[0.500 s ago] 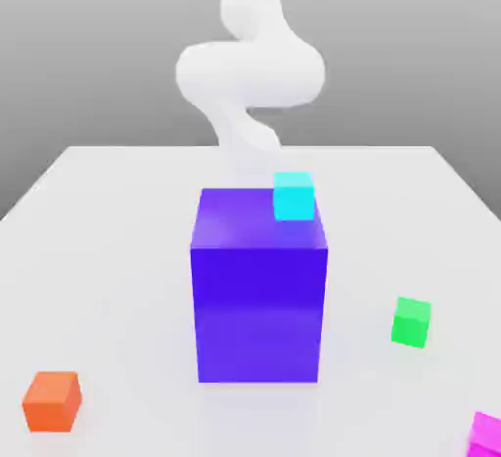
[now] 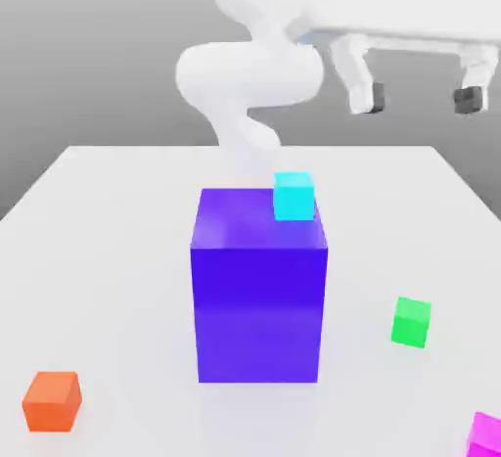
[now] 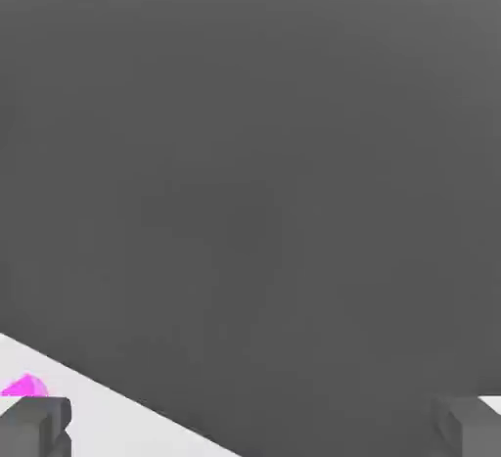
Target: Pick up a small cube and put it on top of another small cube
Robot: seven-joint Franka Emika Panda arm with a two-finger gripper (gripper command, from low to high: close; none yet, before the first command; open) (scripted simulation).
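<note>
the end effector hangs released and empty in the upper right of the exterior view, its dark fingertips wide apart, well above the white surface. no small cube is stacked on another yet. a cyan cube sits on the large blue block at centre; the green cube, orange cube and magenta cube lie apart, so picking and placing remain.
</note>
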